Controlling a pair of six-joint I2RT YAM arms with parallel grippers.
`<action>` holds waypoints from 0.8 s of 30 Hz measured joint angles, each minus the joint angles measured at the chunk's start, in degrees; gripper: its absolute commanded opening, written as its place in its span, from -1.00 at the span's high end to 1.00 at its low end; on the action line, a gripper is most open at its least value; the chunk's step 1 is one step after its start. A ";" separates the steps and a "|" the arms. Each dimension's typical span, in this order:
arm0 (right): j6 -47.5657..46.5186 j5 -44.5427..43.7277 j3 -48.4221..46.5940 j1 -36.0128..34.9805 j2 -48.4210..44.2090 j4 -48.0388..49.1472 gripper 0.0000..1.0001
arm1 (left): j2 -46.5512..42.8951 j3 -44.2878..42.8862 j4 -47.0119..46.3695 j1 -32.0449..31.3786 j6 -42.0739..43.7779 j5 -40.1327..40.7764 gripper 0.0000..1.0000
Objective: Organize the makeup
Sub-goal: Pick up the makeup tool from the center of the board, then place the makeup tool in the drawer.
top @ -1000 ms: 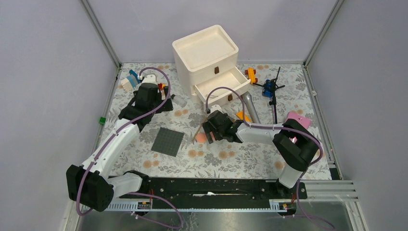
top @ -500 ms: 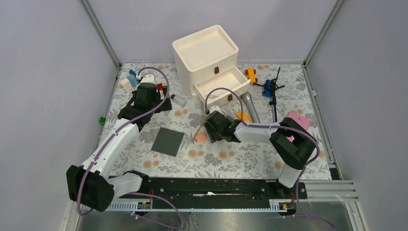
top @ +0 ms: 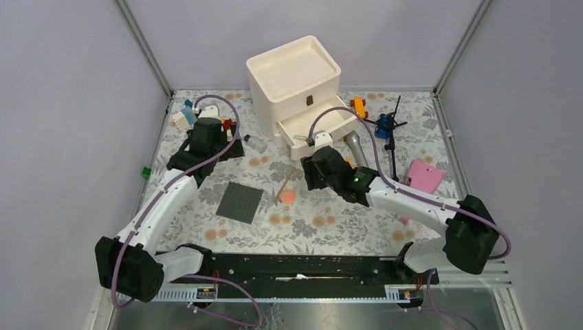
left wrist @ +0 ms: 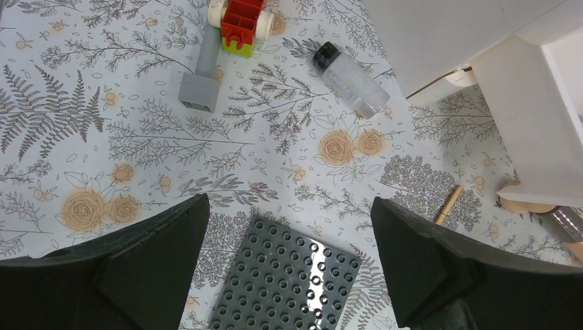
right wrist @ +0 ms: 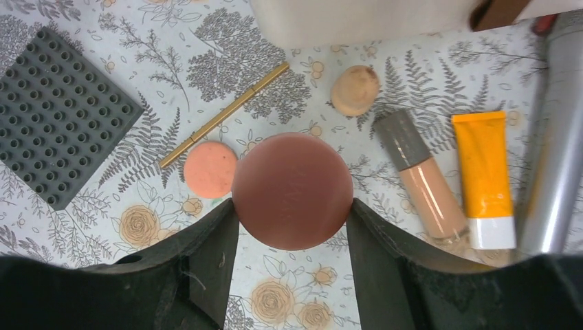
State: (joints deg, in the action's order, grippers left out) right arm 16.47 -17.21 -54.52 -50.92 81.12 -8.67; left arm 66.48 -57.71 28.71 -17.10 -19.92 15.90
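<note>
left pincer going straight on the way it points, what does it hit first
the left pincer would likely meet the floral table cover, just past the dark grey studded baseplate; depth unclear

Open drawer (top: 292, 126) and silver-grey tube (top: 355, 146) crowd the right pincer (right wrist: 292, 213).

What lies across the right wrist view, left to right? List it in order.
grey studded baseplate → salmon-pink disc → brown compact, held in the right pincer → beige tube → orange tube → silver-grey tube
</note>
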 measured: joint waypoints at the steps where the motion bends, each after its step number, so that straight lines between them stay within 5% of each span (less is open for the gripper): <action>1: -0.02 -0.39 -0.22 0.00 -0.96 -0.74 0.07 | 0.00 0.00 -0.04 0.13 0.00 -0.09 -0.98; 10: -3.98 -4.55 -12.22 0.46 -0.90 -7.32 0.09 | 0.00 0.00 -0.11 0.90 0.00 -0.94 -0.98; 24: -10.27 -0.50 -30.64 12.04 20.61 -6.34 0.09 | -0.04 0.20 -0.13 2.60 -0.02 -2.19 -0.98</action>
State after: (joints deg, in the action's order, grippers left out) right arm 6.20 -17.72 -85.17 -38.87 101.73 -15.00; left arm 66.43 -57.52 28.58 -14.50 -19.94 13.72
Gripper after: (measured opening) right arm 0.616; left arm 0.989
